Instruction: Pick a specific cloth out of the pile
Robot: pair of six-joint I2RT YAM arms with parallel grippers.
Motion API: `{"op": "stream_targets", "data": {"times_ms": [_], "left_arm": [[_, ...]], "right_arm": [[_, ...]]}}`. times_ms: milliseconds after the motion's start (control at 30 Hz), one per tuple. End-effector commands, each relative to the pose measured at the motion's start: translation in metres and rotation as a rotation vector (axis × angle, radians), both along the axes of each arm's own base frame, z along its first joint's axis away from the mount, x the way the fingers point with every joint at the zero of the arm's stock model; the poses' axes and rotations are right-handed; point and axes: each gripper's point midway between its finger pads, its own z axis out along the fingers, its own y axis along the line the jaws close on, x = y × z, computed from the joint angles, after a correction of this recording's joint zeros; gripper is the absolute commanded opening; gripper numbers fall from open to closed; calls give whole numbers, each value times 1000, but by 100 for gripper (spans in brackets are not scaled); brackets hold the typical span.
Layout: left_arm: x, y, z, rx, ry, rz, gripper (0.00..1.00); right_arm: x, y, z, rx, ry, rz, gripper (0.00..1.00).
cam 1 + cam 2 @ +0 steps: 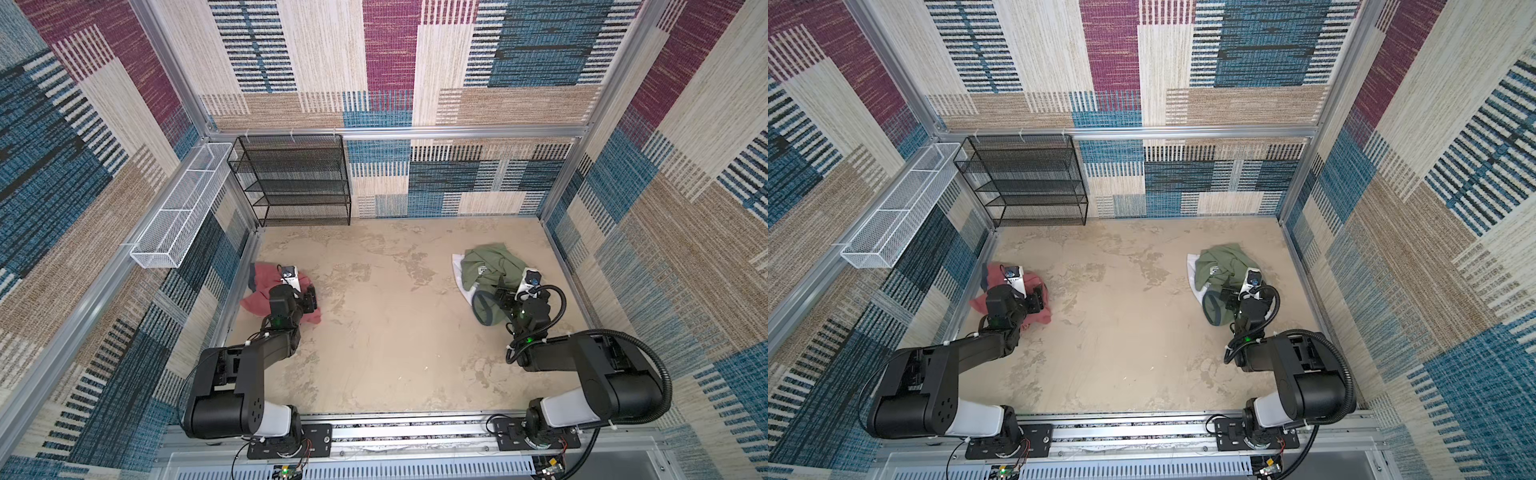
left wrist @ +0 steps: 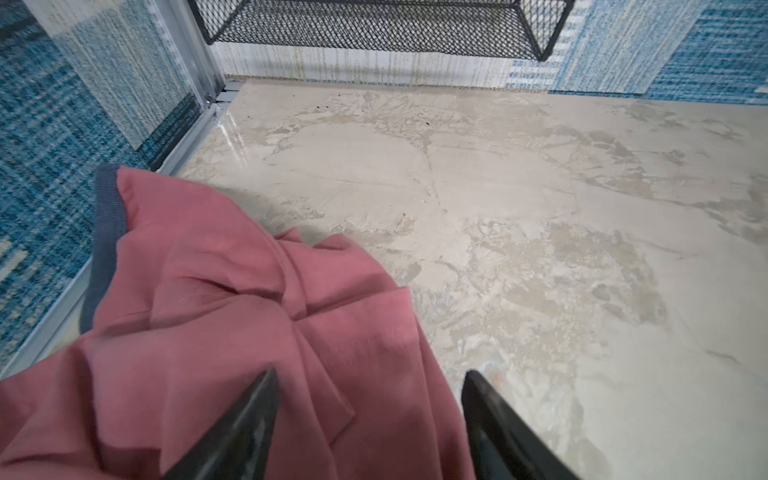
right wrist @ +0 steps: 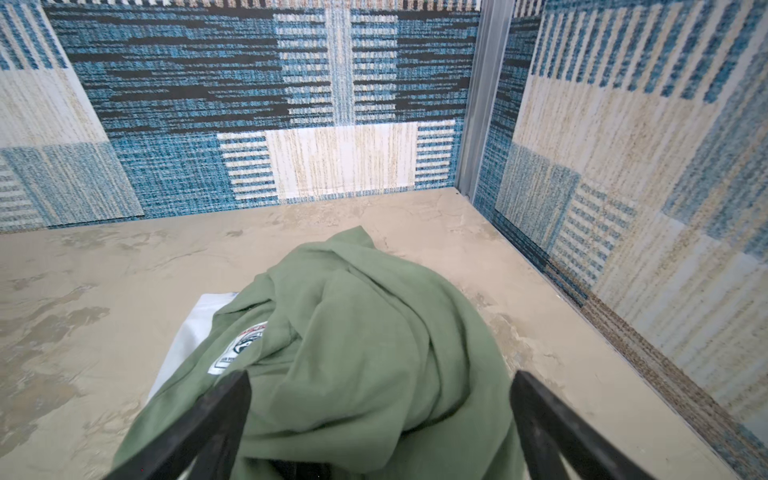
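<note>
Crumpled at left edge of mottled beige surface (image 1: pixel 395 332): faded salmon-red T-shirt with navy trim (image 2: pixel 228 311), well apart from pile (image 1: pixel 486 270); separation looks done. Above it, left tool (image 2: pixel 369 374) released, jaws apart. Over olive-green garment (image 3: pixel 353 311), right tool (image 3: pixel 382 374) spread wide, gripping nothing, likely placed to pin pile.

Patchwork carpet walls (image 1: pixel 324 62), mottled beige floor (image 1: pixel 374 332)

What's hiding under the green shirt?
A white cloth peeks out from under the green shirt at one edge. The rest of it is covered, so anything else beneath cannot be seen.
</note>
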Motion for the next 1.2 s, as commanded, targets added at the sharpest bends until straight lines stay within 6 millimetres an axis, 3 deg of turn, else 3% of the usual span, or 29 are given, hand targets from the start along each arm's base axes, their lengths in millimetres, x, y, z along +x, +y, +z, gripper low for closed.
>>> {"op": "stream_targets", "data": {"times_ms": [0, 300, 1167], "left_arm": [[3, -6, 7, 9, -85, -46, 73], [12, -12, -6, 3, -24, -87, 73], [12, -12, -6, 4, -29, -86, 75]], "right_arm": [[3, 7, 15, -10, -60, 47, 100], [1, 11, 6, 8, -72, 129, 100], [-1, 10, 8, 9, -76, 128, 100]]}}
